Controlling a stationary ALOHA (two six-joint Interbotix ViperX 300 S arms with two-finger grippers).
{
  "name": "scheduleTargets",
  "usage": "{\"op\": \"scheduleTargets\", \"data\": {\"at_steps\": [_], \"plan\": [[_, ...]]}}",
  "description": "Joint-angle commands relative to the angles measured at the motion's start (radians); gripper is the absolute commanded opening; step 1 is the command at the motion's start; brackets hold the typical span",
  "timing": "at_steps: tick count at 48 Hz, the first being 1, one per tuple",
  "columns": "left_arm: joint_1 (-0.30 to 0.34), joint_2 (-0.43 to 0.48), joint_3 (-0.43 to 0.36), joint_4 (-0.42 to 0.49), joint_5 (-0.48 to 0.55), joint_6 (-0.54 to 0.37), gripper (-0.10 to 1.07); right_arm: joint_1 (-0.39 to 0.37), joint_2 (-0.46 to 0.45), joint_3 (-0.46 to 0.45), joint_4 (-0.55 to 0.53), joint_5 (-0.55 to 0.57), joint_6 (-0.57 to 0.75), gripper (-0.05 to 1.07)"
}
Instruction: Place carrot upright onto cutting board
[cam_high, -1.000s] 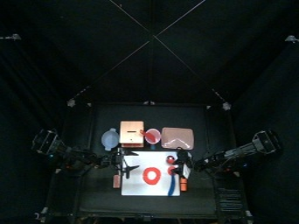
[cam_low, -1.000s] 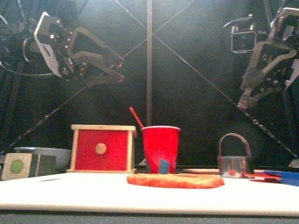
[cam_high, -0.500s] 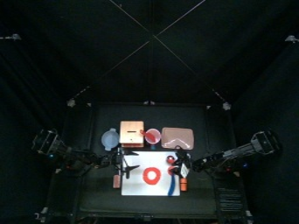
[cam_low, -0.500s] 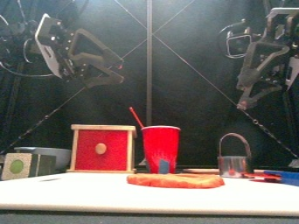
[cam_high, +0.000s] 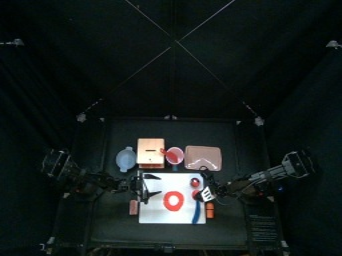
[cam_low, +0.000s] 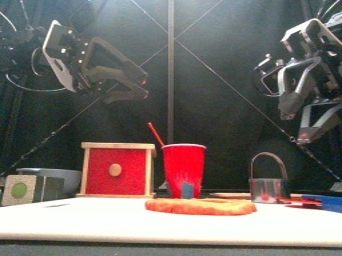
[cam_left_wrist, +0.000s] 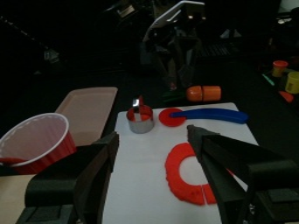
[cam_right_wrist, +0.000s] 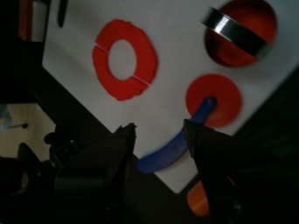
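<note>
The carrot (cam_left_wrist: 205, 92) lies on the black table just off the white cutting board's (cam_left_wrist: 146, 175) edge, near a blue-handled tool (cam_left_wrist: 211, 115). A red ring (cam_right_wrist: 125, 59) sits mid-board. Both the left gripper (cam_left_wrist: 152, 162) and right gripper (cam_right_wrist: 158, 144) hang high with jaws spread and empty.

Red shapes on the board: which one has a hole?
The red ring: white shows through its middle. The red disc on the blue handle is solid.

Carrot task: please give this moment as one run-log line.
carrot: off cutting board, ungrasped | left gripper: open, raised | right gripper: open, raised | placement: not done
</note>
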Motion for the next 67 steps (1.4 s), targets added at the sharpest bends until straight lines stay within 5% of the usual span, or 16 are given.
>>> {"op": "scheduleTargets", "data": {"at_steps": [1, 7, 29, 43, 67], "plan": [[0.009, -0.003, -0.021, 0.012, -0.003, 0.002, 0.96, 0.029, -0.048, -0.008, 0.1, 0.115, 0.002, 0.83], [0.012, -0.003, -0.02, 0.031, -0.003, 0.003, 0.96, 0.048, -0.038, -0.008, 0.176, 0.195, 0.003, 0.83], [0.015, -0.003, -0.021, 0.048, -0.003, 0.002, 0.96, 0.038, 0.143, -0.021, 0.235, 0.12, 0.006, 0.85], [0.015, -0.003, -0.023, 0.069, -0.003, 0.0, 0.96, 0.018, 0.176, -0.028, 0.219, 0.106, 0.008, 1.04], [0.011, -0.002, -0.025, 0.069, -0.003, 0.0, 0.96, -0.02, 0.298, -0.037, 0.284, 0.02, 0.009, 1.03]]}}
